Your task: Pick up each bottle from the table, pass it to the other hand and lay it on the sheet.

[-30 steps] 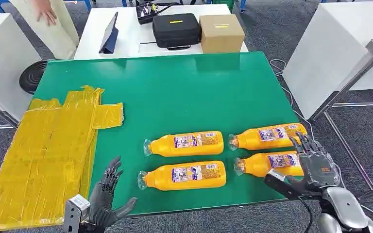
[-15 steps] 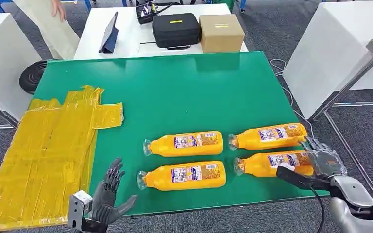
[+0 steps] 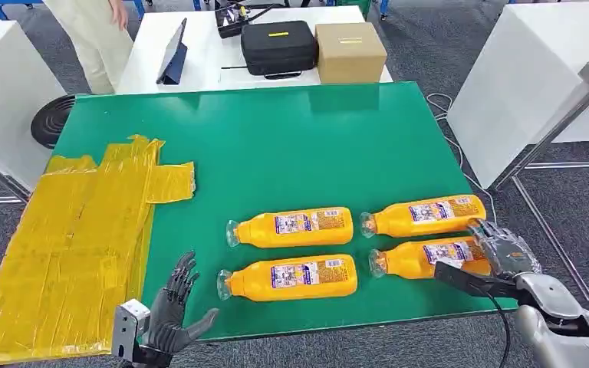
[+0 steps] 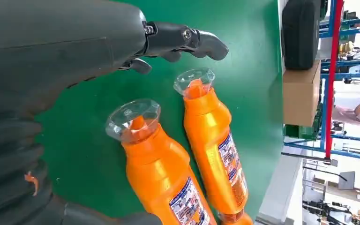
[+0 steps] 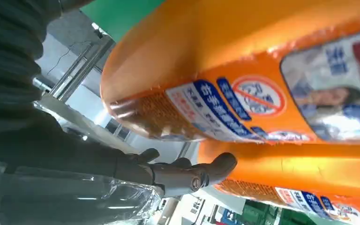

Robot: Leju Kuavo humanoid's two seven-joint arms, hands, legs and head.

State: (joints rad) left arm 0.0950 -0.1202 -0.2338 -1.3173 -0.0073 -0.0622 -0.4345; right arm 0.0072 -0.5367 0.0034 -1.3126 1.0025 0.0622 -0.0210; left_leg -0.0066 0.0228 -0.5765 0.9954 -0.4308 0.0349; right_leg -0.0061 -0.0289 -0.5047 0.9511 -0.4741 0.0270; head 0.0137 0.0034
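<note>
Because the right hand (image 3: 506,257) sits at the base end of the near-right bottle (image 3: 422,259), far from its middle, a lift from there could let the capped end droop or swing. That bottle lies just beside the far-right bottle (image 3: 422,216), so fingers (image 5: 187,173) closing around it may nudge its neighbour. Whether the hand already grips the bottle I cannot tell; thumb and fingers bracket it. The left hand (image 3: 170,307) hangs released, fingers spread, with the near-left bottle (image 3: 287,277) just beside it and the sheet (image 3: 69,245) on its other side.
</note>
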